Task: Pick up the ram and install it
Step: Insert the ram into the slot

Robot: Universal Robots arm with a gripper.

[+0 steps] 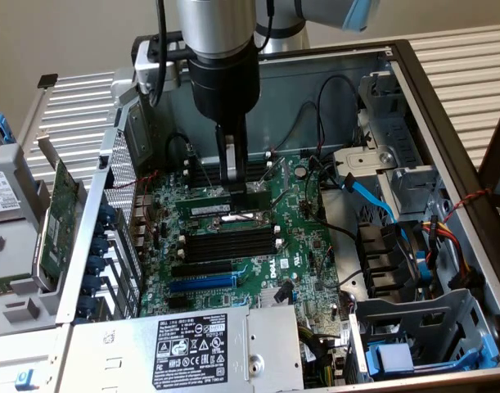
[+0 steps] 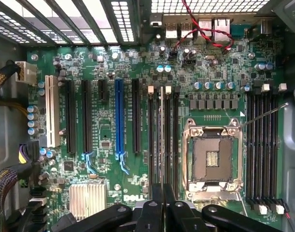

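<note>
The ram (image 1: 219,210) is a narrow green stick with a white sticker. It hangs level over the motherboard (image 1: 307,246) inside the open computer case. My gripper (image 1: 231,185) comes straight down from above and is shut on the ram's upper edge. In the wrist view the dark fingers (image 2: 157,210) meet around the ram (image 2: 161,140), seen edge-on as a thin pale line. It runs along the black memory slots (image 2: 154,145) with white end clips, beside the open processor socket (image 2: 212,159). I cannot tell whether the ram touches a slot.
Another bank of black memory slots (image 2: 263,145) lies on the socket's other side. Expansion slots, one of them blue (image 2: 119,116), sit further along. A green expansion card (image 1: 53,213) leans outside the case at the exterior view's left. The power supply (image 1: 209,344) and blue cables (image 1: 372,201) border the board.
</note>
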